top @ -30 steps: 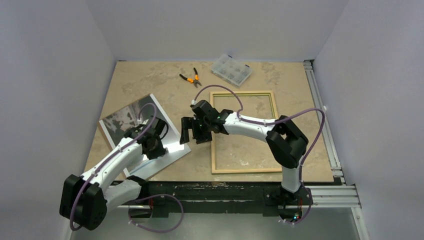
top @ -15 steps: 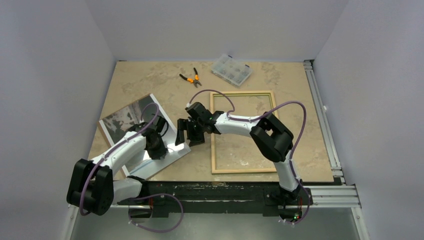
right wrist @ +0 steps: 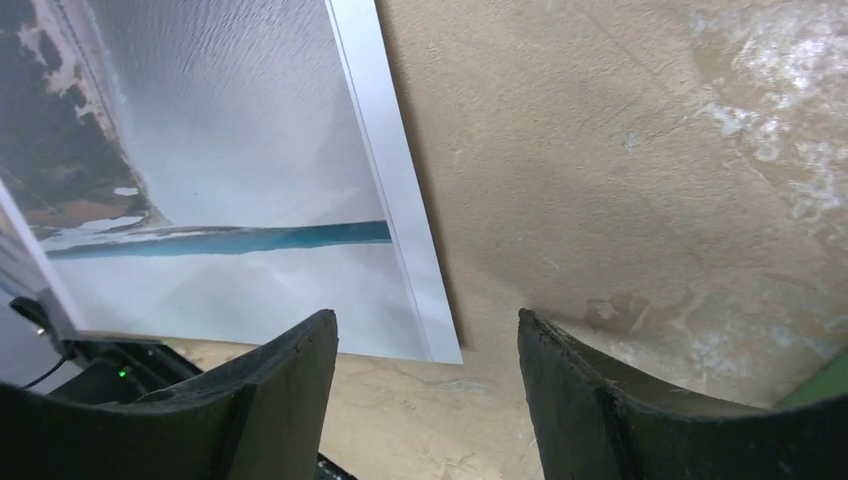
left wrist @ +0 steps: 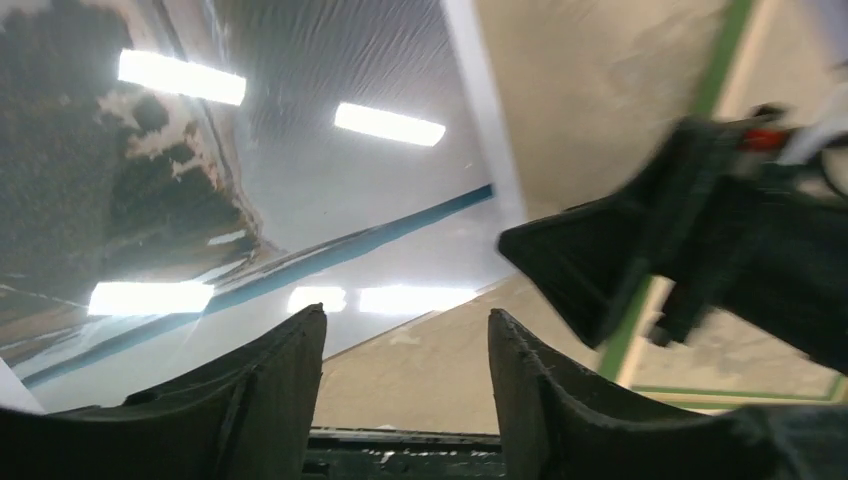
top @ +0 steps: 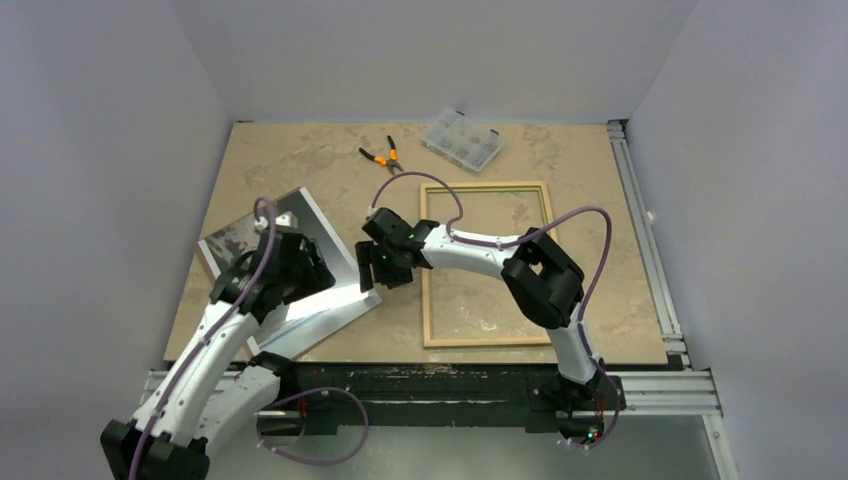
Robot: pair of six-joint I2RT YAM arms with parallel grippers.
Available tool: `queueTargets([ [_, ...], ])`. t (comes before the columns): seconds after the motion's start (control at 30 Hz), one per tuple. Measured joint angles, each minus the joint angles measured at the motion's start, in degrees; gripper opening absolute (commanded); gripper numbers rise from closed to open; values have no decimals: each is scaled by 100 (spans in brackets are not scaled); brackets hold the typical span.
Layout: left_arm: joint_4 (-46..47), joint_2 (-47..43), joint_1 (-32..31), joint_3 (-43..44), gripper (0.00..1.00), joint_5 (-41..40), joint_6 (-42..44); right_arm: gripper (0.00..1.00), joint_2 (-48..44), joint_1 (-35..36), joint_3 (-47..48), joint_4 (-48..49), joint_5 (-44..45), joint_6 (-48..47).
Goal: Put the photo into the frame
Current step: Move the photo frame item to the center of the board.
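Hovering left of centre with left gripper [left wrist: 405, 325] and right gripper [right wrist: 425, 325] spread, empty; could crease photo [right wrist: 230, 130] corner by pinching against table [right wrist: 620, 180].

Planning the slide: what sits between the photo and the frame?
In the top view, only the right gripper stands between photo and frame.

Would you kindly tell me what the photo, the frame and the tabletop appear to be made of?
The photo: thin paper, glossy finish; lamps mirror sharply on it.
The frame: narrow rails of pale, unpainted-looking wood on the upturned side; one edge looks green.
The tabletop: beige, veined like stone, matte; whether it is real stone or printed laminate cannot be told.
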Motion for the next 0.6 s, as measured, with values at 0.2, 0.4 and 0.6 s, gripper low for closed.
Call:
queueTargets([
  [0.2,-306,-1397,0,918,75,-90,120,60,37,243,282,-350,457,-173],
  [0.4,-243,-2087,0,1777,85,509,299,48,37,688,494,-282,625,-393],
  [0.6,87,-2243,0,2282,88,1381,297,3,153,1143,728,-76,317,-470],
])
